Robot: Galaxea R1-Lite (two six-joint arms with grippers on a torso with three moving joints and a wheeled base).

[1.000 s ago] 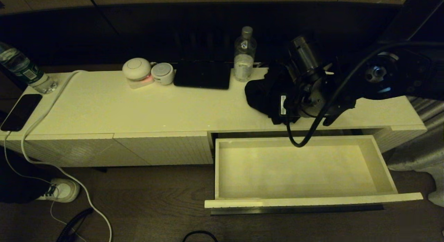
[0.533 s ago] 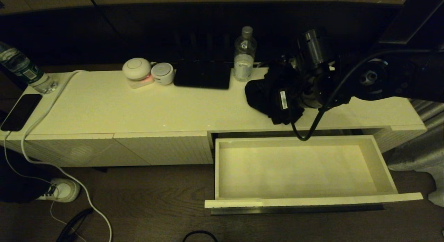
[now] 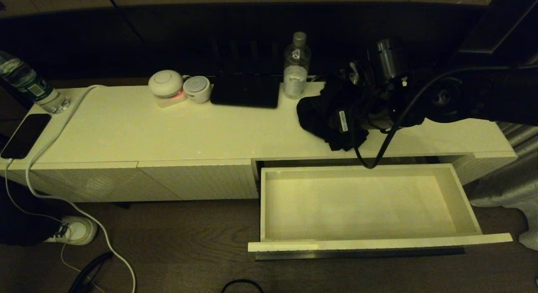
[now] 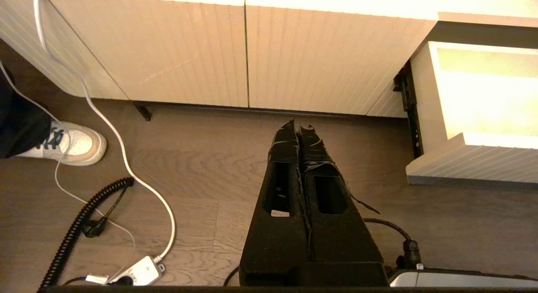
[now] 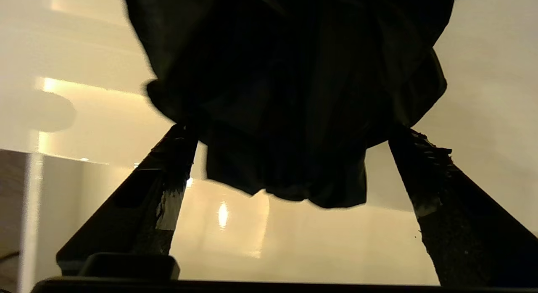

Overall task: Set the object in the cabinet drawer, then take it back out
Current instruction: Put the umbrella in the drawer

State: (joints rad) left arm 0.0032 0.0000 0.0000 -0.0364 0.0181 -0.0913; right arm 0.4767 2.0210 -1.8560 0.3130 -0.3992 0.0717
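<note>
The object (image 3: 317,112), a crumpled black fabric bundle, lies on the cabinet top at the right, just behind the cabinet drawer (image 3: 361,244). The drawer is pulled out and its pale inside is bare. My right arm (image 3: 445,97) reaches in from the right over the bundle. In the right wrist view my right gripper (image 5: 292,131) is open, with one finger on each side of the object (image 5: 294,87) and the tips at its edges. My left gripper (image 4: 299,127) is shut and empty, hanging low over the wooden floor in front of the closed ribbed panels.
Along the back of the cabinet top stand a clear water bottle (image 3: 296,68), a flat black device (image 3: 246,91) and two round white gadgets (image 3: 166,83). At the left end are another bottle (image 3: 29,85), a phone (image 3: 25,135) and a white cable (image 3: 50,137). A shoe (image 3: 77,230) stands on the floor.
My right gripper's fingers have spread wider, and the wrist has swung back and to the right. The bundle has stayed on the cabinet top. The drawer has not moved.
</note>
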